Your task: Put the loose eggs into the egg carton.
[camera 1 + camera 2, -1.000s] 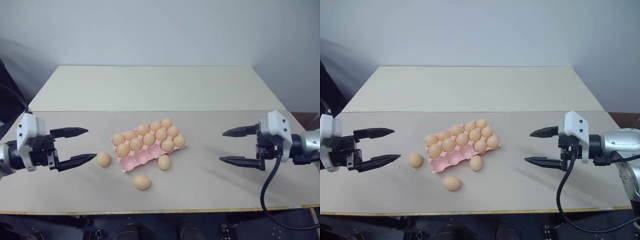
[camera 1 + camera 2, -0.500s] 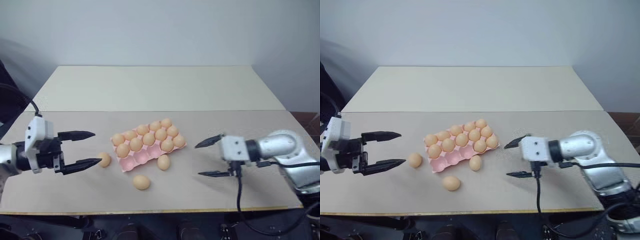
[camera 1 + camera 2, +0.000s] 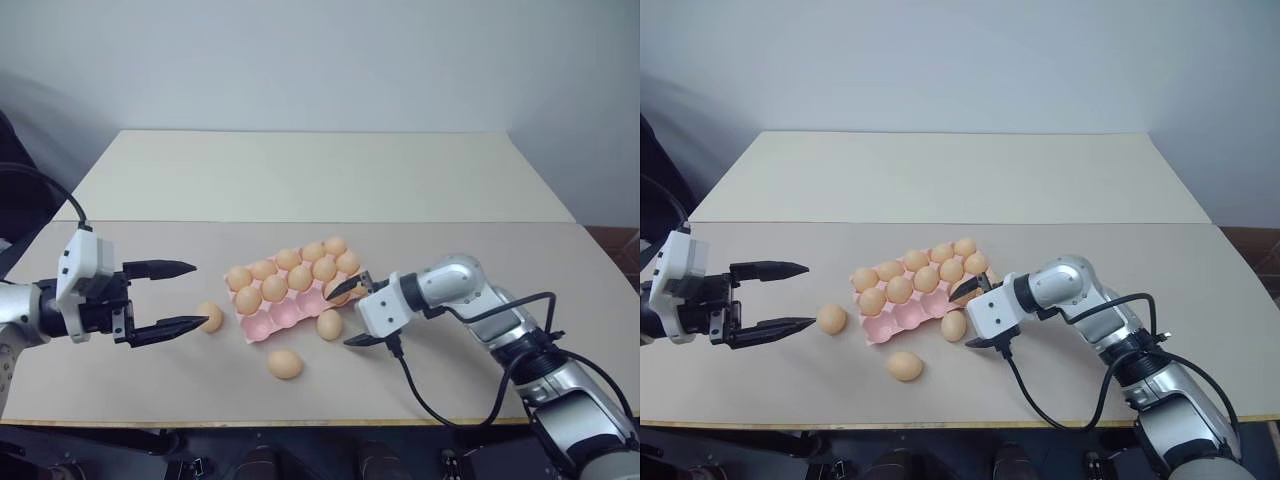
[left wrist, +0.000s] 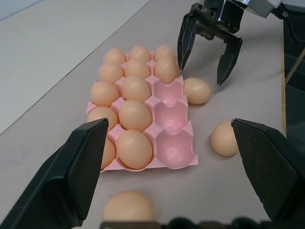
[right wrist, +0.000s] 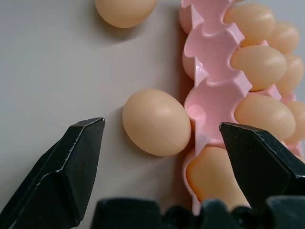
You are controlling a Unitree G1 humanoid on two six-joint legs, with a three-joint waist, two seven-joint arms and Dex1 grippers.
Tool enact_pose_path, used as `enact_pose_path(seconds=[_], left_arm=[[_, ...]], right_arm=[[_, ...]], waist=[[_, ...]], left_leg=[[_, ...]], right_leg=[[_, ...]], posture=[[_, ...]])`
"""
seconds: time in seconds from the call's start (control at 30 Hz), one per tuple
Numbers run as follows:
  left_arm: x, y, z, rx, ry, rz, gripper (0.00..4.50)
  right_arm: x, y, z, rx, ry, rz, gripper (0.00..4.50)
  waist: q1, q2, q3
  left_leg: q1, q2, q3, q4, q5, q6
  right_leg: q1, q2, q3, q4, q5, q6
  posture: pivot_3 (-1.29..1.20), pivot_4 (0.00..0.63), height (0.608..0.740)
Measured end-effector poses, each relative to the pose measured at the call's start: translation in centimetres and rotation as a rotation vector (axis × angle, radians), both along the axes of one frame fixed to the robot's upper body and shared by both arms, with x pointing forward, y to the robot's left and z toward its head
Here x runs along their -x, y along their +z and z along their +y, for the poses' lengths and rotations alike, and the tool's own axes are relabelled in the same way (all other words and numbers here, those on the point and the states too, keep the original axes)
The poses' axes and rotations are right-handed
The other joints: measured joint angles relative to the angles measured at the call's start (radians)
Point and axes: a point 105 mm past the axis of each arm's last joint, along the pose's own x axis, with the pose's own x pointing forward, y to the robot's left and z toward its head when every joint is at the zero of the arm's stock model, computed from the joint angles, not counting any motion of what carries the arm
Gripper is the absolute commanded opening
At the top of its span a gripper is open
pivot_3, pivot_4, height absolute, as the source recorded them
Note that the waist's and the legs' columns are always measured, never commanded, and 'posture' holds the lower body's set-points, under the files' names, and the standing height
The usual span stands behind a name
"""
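The right gripper [image 3: 340, 317] has swung in from the right side of the table and tilted down. Its two black fingers, spread wide and empty, now straddle one smooth tan-orange oval egg [image 3: 329, 324] lying against the near wall of the flat pink moulded egg carton [image 3: 285, 315]. That puts a first pick within reach, though the wrist view shows one finger over the carton's rim, so closing could catch the tray as well as the shell.

Nearest the camera, a second loose egg [image 3: 285, 363] lies on the pale grey-beige table [image 3: 120, 390], apart from both grippers and nearer the right one's lower finger. A third loose egg [image 3: 209, 317] sits just at the lower fingertip of the left gripper [image 3: 200, 294], which has barely moved and is likewise wide open and holding nothing.

Beyond the right gripper's fingertips, the carton holds twelve eggs in its two farther rows and part of the near row. Three cups in the near row are empty. With three loose eggs for three cups, none of the placing has yet been done.
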Motion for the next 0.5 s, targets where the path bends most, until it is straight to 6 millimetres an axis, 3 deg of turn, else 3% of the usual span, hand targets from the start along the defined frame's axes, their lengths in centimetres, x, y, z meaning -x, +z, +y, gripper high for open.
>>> enact_pose_path(seconds=[0.23,0.43,0.5], left_arm=[[0.1,0.0,0.0,-0.009,-0.006,0.003,4.50],[0.1,0.1,0.0,-0.012,-0.008,0.004,4.50],[0.1,0.1,0.0,-0.013,-0.009,0.006,4.50]], right_arm=[[-0.3,-0.4,0.6,-0.011,0.001,-0.020,4.45],[-0.3,-0.4,1.4,-0.039,0.009,-0.048,2.49],[-0.3,-0.5,1.4,-0.033,0.010,-0.049,2.49]], waist=[[-0.001,0.000,0.000],[-0.002,0.000,0.000],[-0.002,0.000,0.000]], left_leg=[[0.000,0.000,0.000,0.000,0.000,0.000],[0.000,0.000,0.000,0.000,0.000,0.000],[0.000,0.000,0.000,0.000,0.000,0.000]], right_leg=[[0.000,0.000,0.000,0.001,0.000,0.000],[0.000,0.000,0.000,0.000,0.000,0.000],[0.000,0.000,0.000,0.001,0.000,0.000]], posture=[[0.00,0.150,0.740],[0.00,0.150,0.740],[0.00,0.150,0.740]])
